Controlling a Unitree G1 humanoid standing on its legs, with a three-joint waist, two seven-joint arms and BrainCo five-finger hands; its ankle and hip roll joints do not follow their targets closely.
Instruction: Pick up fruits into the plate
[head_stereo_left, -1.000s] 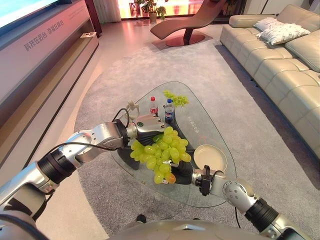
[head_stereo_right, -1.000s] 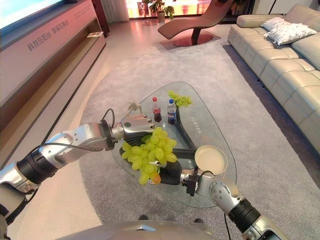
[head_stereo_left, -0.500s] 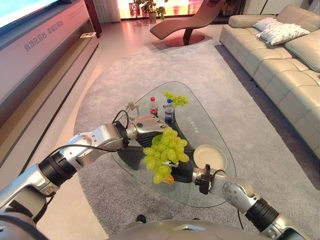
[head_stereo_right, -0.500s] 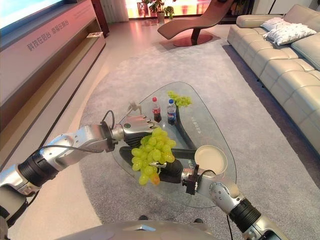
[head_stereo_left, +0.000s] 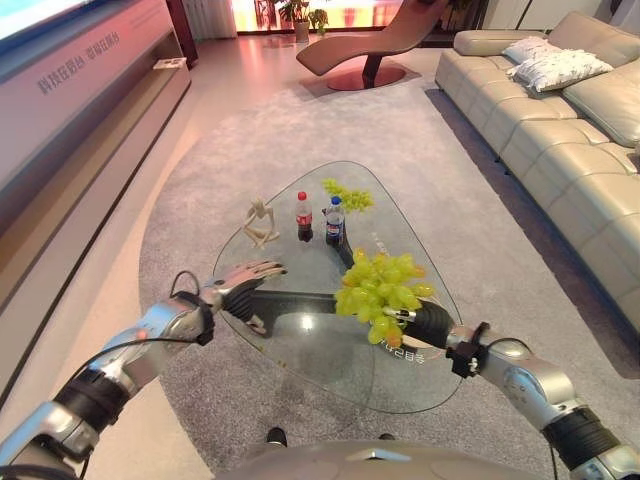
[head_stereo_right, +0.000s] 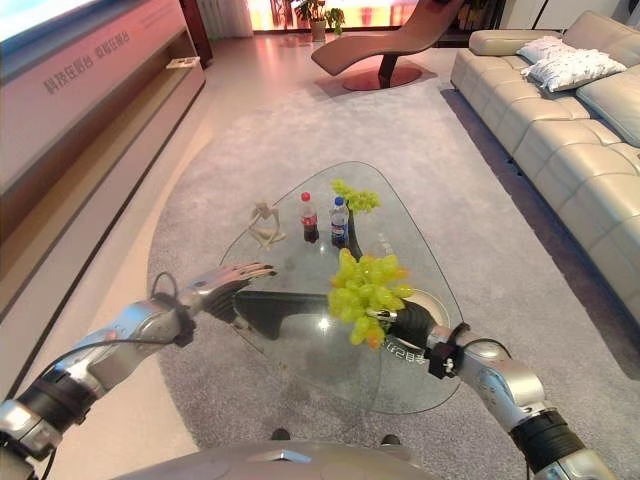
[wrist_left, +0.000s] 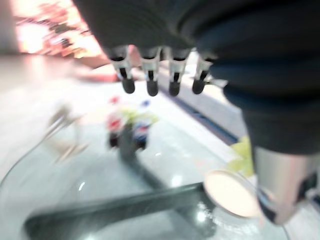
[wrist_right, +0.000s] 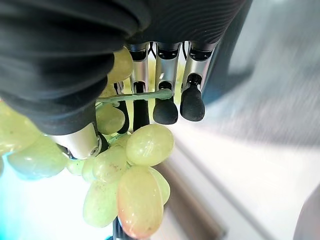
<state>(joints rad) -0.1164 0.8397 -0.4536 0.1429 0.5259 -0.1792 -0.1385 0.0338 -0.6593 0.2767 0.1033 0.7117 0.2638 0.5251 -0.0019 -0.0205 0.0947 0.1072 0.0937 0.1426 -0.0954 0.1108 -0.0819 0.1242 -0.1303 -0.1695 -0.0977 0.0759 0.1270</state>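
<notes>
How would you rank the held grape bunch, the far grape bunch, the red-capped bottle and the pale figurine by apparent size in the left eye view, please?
1. Held grape bunch, in the right hand, though it is nearer the camera.
2. Far grape bunch and figurine: too alike to rank.
3. Red-capped bottle.

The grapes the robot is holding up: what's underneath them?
Under the grapes in the right hand lies the glass table; the cream plate sits partly hidden behind them.

Grapes (head_stereo_right: 368, 287) above table
</notes>
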